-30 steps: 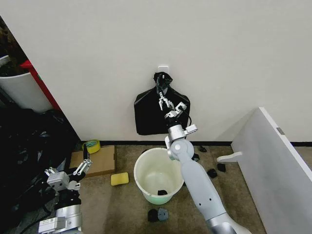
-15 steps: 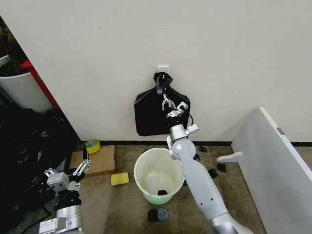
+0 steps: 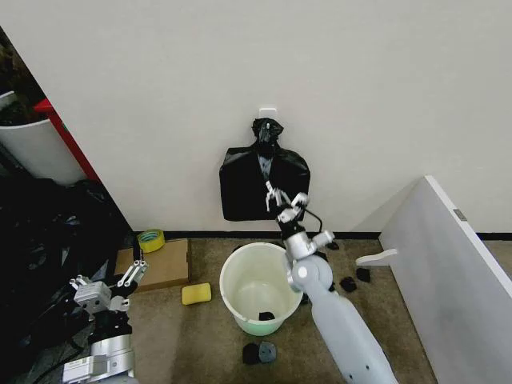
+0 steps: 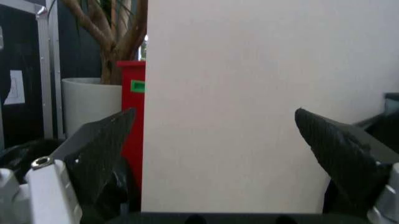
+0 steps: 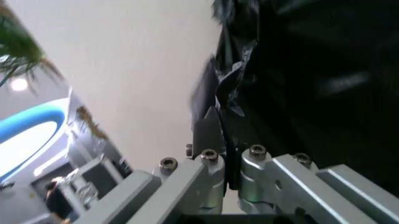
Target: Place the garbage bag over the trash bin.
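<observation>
The trash bin (image 3: 230,272) is a cream-white bucket with a pale green base, standing on the floor below a bundle of black bags (image 3: 240,188) that hangs from a wall hook by its knot. My right gripper (image 3: 282,197) is raised in front of the bundle's lower half, just above the bin's far rim. In the right wrist view its fingers (image 5: 208,133) stand close together, shut on a thin crinkly strip of the garbage bag (image 5: 229,100), which still lies against the bundle. My left gripper (image 3: 133,276) (image 4: 218,154) is parked low at the left, open, holding nothing.
A yellow sponge (image 3: 196,294), a tape roll (image 3: 150,239) and a cardboard box (image 3: 160,270) lie left of the bin. Black plastic sheeting (image 3: 40,248) is heaped at the far left under a white cylinder (image 3: 32,148). A white board (image 3: 448,272) leans at the right. Small dark pieces (image 3: 260,352) litter the floor.
My right gripper has come down along the hanging bundle, from just under the knot to its lower half, nearer the bin. The left arm has stayed put.
</observation>
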